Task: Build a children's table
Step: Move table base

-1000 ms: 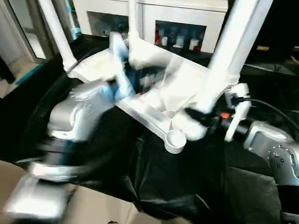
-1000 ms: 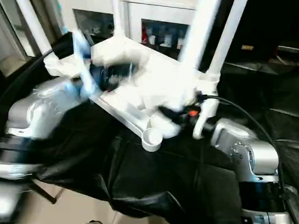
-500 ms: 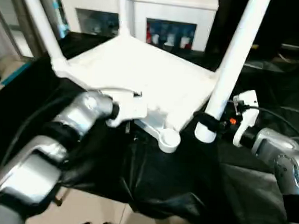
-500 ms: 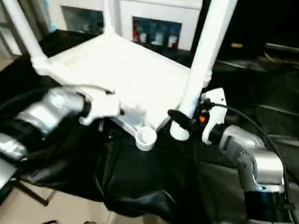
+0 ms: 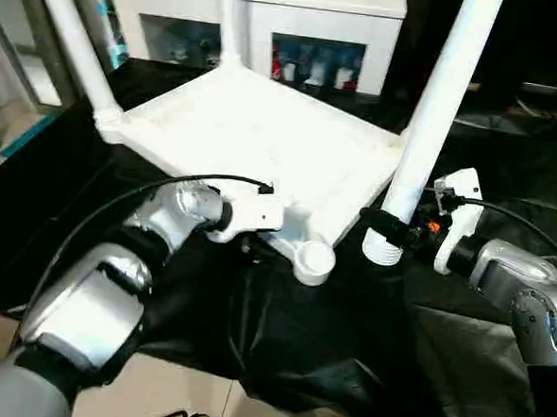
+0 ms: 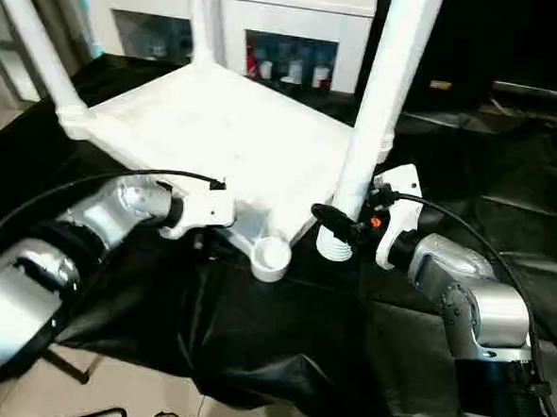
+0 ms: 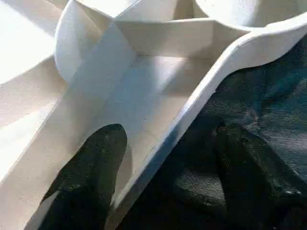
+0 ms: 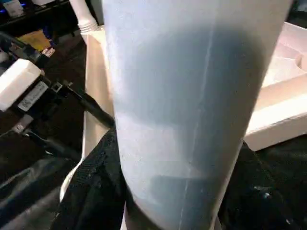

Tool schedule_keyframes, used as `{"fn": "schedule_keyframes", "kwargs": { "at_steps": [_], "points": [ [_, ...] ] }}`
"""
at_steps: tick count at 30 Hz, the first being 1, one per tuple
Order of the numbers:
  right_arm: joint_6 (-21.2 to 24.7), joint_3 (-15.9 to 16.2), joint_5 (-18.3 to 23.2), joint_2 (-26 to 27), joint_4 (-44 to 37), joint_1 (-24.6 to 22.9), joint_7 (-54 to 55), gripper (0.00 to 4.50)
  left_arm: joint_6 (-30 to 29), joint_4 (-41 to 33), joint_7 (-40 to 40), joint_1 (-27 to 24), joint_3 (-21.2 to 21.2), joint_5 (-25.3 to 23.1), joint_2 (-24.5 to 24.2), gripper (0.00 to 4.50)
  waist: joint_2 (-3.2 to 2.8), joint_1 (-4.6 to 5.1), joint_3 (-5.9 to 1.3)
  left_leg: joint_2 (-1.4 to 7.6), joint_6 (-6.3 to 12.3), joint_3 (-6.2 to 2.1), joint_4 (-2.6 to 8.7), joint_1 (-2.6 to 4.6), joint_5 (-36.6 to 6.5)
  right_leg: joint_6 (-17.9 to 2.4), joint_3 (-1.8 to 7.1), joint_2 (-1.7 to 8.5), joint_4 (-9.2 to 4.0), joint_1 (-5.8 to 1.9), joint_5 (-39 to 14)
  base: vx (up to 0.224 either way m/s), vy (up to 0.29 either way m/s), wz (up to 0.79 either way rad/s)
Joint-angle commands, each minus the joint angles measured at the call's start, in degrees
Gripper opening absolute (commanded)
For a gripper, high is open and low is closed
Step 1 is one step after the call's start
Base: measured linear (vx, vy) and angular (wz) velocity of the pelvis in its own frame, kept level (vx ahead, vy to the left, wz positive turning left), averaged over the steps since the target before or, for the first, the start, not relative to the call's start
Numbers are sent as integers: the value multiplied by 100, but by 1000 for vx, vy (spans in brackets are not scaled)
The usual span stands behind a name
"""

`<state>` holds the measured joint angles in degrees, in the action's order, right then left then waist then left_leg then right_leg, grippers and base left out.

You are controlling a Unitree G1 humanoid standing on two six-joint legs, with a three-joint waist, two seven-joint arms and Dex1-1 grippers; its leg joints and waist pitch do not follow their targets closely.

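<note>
Head views: table top (image 5: 254,136) lies upside down on black cloth (image 5: 327,334), three legs standing in corner sockets; nearest corner socket (image 5: 314,260) empty. Right gripper (image 5: 391,230) clamps the fourth leg (image 5: 430,123) just beside that socket. Behind, white cabinet (image 5: 299,21) holds small bottles. Left wrist view: left gripper (image 7: 163,158) spread, fingers straddling the top's edge rib, one over ribbing, one over cloth. Right wrist view: black fingers (image 8: 91,191) pinch the leg's tube on both sides.
</note>
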<state>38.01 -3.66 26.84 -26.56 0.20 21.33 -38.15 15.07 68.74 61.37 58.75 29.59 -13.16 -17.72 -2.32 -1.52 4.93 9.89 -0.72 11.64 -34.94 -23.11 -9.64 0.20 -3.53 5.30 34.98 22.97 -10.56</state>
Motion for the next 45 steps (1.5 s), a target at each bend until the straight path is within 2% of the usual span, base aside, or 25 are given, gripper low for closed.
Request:
{"fn": "schedule_keyframes", "kwargs": {
  "at_steps": [1, 3, 6, 9, 12, 18, 19, 20, 22, 24, 25, 27, 30, 31, 32, 33, 35, 36, 39, 41, 45],
  "points": [
    [-125, 79, -50, -43, 6, 73, -99, 193, -171, 132, 610, -100, 136, -71, -79, 306, 118, -23, -450, 294, 327, -158, 402, 171, -968, -1604, 248, 367, -423, -280, -890, 0, 0, 0],
    [-215, 133, -116, -62, 121, 116, -165, 193, -296, 108, 1085, -59, 198, -92, -117, 289, 100, -44, -463, 295, 395, -150, 394, 168, -840, -1704, 250, 374, -393, -293, -611, 0, 0, 0],
    [-251, 152, -142, -62, 172, 149, -182, 193, -346, 133, 1328, -12, 212, -138, -123, 257, 84, -66, -460, 304, 411, -143, 397, 179, -867, -1767, 246, 374, -391, -291, -579, 0, 0, 0],
    [-385, 218, -267, -98, 291, 213, -260, 193, -491, 107, 1858, 72, 283, -308, -165, 240, 57, -76, -448, 316, 330, -150, 414, 188, -1003, -1769, 245, 376, -405, -290, -718, 0, 0, 0],
    [-456, 255, -334, -120, 352, 231, -301, 193, -730, -44, 2240, 44, 232, -211, -150, 218, 53, -82, -450, 322, 266, -149, 422, 200, -1081, -1803, 248, 381, -405, -291, -729, 0, 0, 0],
    [-601, 341, -453, -106, 408, 167, -282, 193, -964, -250, 2336, -125, 96, -57, -40, 167, 14, -116, -468, 320, 295, -149, 413, 191, -1077, -1910, 243, 382, -386, -305, -557, 0, 0, 0],
    [-606, 341, -473, -69, 387, 135, -250, 193, -1026, -242, 2020, -173, -2, -55, 6, 159, -8, -128, -475, 323, 298, -154, 413, 193, -1097, -1896, 242, 386, -388, -312, -565, 0, 0, 0],
    [-611, 331, -486, -45, 384, 122, -230, 193, -1112, -244, 1860, -195, -79, -33, 41, 149, 0, -118, -477, 325, 299, -153, 415, 190, -1103, -1895, 241, 376, -382, -310, -532, 0, 0, 0],
    [-601, 308, -484, -18, 376, 106, -197, 193, -1248, -248, 1681, -218, -175, 14, 91, 140, 10, -133, -462, 315, 282, -155, 420, 200, -1253, -1833, 238, 392, -428, -304, -839, 0, 0, 0],
    [-558, 244, -460, 55, 368, 52, -67, 193, -1797, -381, 1288, -341, -413, 156, 227, 126, -1, -128, -454, 318, 250, -158, 429, 196, -1314, -1789, 237, 394, -442, -303, -1014, 0, 0, 0],
    [-555, 240, -458, 60, 368, 49, -59, 193, -1830, -390, 1265, -349, -426, 165, 236, 126, -14, -125, -447, 330, 191, -165, 439, 215, -1416, -1763, 236, 393, -455, -289, -1171, 0, 0, 0],
    [-563, 222, -474, 133, 407, 17, 69, 193, -2149, -598, 798, -513, -592, 260, 368, 115, -3, -101, -447, 317, 123, -190, 453, 185, -1511, -1642, 227, 406, -478, -315, -1493, 0, 0, 0],
    [-599, 246, -534, 192, 474, 5, 145, 193, -2345, -731, 365, -639, -764, 354, 493, 100, 10, -58, -418, 286, 114, -199, 456, 186, -1706, -1486, 211, 391, -548, -297, -1927, 0, 0, 0],
    [-600, 247, -536, 193, 476, 5, 146, 193, -2349, -733, 359, -641, -770, 358, 497, 96, 18, -31, -419, 261, 108, -215, 456, 143, -1694, -1366, 196, 391, -554, -328, -2127, 0, 0, 0],
    [-605, 253, -546, 200, 487, 5, 153, 193, -2371, -743, 323, -655, -804, 385, 517, 96, 13, -27, -427, 261, 111, -226, 464, 128, -1656, -1306, 191, 390, -562, -340, -2168, 0, 0, 0],
    [-612, 253, -573, 220, 524, 11, 188, 193, -2391, -759, 184, -688, -894, 443, 584, 82, 1, -2, -424, 261, 94, -245, 481, 121, -1699, -1212, 175, 369, -575, -326, -2205, 0, 0, 0],
    [-570, 188, -639, 317, 620, 49, 399, 193, -2628, -985, -469, -863, -1241, 586, 854, 68, 20, 16, -417, 258, 90, -225, 471, 176, -1800, -1254, 180, 355, -597, -279, -2182, 0, 0, 0],
    [-570, 188, -639, 317, 620, 49, 399, 193, -2628, -985, -469, -863, -1241, 586, 854, 64, 31, 18, -414, 239, 118, -216, 458, 192, -1799, -1237, 182, 356, -627, -267, -2301, 0, 0, 0],
    [-576, 170, -667, 347, 700, 107, 508, 193, -2613, -1374, -833, -1109, -1237, 549, 970, 52, 33, 34, -431, 251, 207, -215, 463, 160, -1609, -1241, 185, 341, -616, -283, -2138, 0, 0, 0],
    [-577, 168, -669, 352, 711, 116, 522, 193, -2595, -1426, -887, -1148, -1219, 535, 981, 43, 24, 44, -449, 248, 261, -202, 451, 172, -1572, -1272, 192, 332, -612, -267, -1994, 0, 0, 0],
    [-630, 97, -651, 433, 703, 118, 586, 193, -2098, -1640, -1040, -1317, -1311, 595, 998, 21, -1, 57, -479, 257, 347, -203, 458, 150, -1402, -1323, 183, 327, -581, -295, -1629, 0, 0, 0]
  ]
}}
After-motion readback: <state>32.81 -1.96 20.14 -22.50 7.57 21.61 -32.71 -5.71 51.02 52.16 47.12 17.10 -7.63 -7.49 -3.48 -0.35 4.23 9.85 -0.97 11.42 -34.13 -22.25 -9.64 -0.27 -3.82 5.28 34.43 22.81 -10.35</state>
